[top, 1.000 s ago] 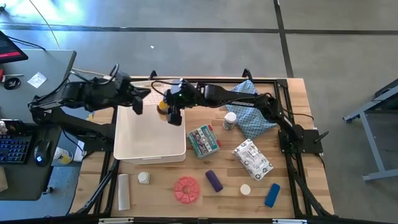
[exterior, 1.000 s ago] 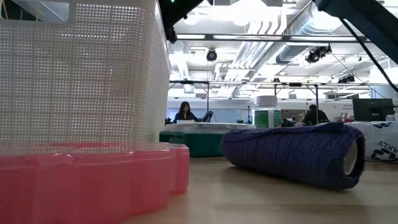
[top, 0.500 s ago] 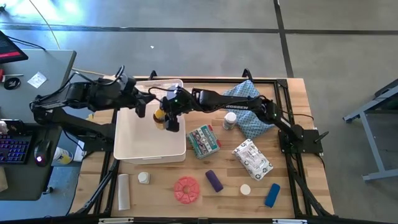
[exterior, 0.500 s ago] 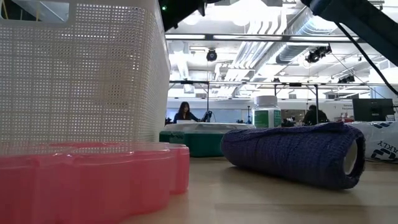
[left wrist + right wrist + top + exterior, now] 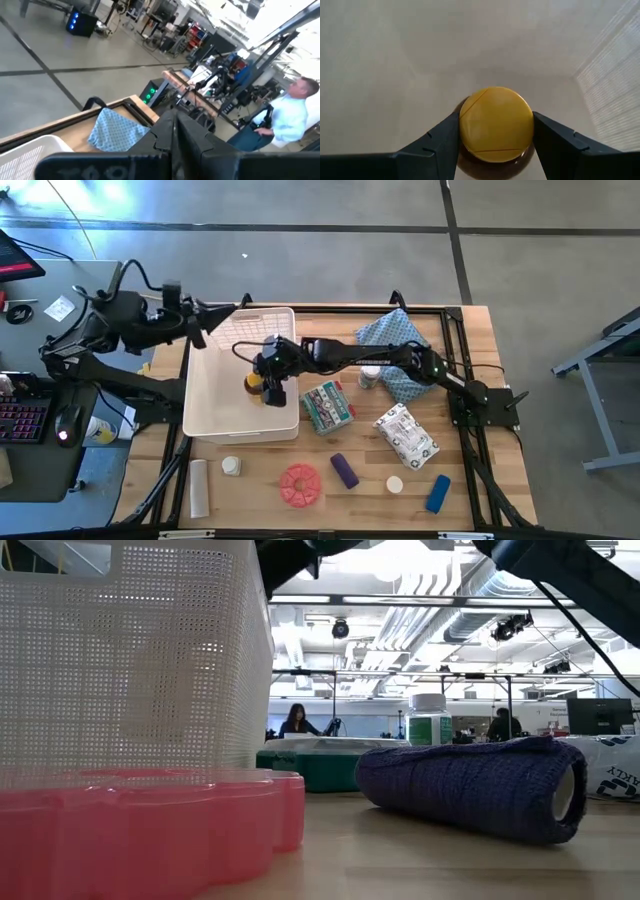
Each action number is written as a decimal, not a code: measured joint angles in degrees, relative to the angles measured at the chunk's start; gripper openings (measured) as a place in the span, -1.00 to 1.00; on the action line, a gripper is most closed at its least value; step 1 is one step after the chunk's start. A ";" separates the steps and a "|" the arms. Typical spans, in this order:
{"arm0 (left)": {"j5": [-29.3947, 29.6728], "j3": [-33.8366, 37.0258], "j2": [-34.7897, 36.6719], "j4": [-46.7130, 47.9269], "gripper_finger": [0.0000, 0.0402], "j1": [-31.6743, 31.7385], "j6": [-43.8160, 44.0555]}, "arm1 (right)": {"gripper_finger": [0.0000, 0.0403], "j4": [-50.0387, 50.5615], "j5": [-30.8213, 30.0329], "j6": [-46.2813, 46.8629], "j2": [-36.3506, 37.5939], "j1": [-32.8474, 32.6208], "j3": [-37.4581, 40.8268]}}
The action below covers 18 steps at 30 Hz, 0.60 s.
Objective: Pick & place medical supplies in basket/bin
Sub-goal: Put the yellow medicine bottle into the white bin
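My right gripper reaches over the white lattice bin from the right and is shut on the amber yellow-capped bottle inside it. The right wrist view looks down on the bottle's cap, with the gripper above the bin's floor. My left gripper is shut, holds nothing, and hovers beyond the bin's far left corner. In the left wrist view the left gripper points out over the room. The low view shows the bin's wall and, faintly through it, the bottle. My right gripper pinches the bottle by its yellow cap, one finger on each side of the cap's rim. The fingers come from above, pointing down. The bottle stays upright below them inside the bin; whether its base touches the floor cannot be told.
On the table to the right of the bin lie a green-white packet, a white-capped jar, the blue patterned cloth and a white printed packet. Near the front edge lie a red disc, purple cylinder, blue cylinder and small white jar.
My right gripper has carried the bottle from the bin's far right rim toward the table's near left, down into the bin. My left arm has risen, and its gripper has tipped up.
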<state>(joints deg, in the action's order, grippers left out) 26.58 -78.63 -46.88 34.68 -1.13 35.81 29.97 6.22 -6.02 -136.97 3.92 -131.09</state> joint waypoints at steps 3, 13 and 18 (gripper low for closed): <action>0.00 0.00 -0.01 -0.47 -0.71 -0.02 0.01 | 0.04 1.27 0.08 0.00 -0.42 -0.34 0.13; -1.23 0.00 -0.64 -0.26 -0.71 -0.01 0.48 | 0.04 2.09 0.17 0.00 -1.33 -0.30 0.02; -1.79 0.00 -0.74 0.19 -0.71 -0.02 0.50 | 0.15 2.43 0.18 -0.44 -1.33 -0.48 0.02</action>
<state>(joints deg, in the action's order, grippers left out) 24.80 -78.63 -47.62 34.87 -1.15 36.32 32.40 6.40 -6.46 -138.30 3.44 -131.07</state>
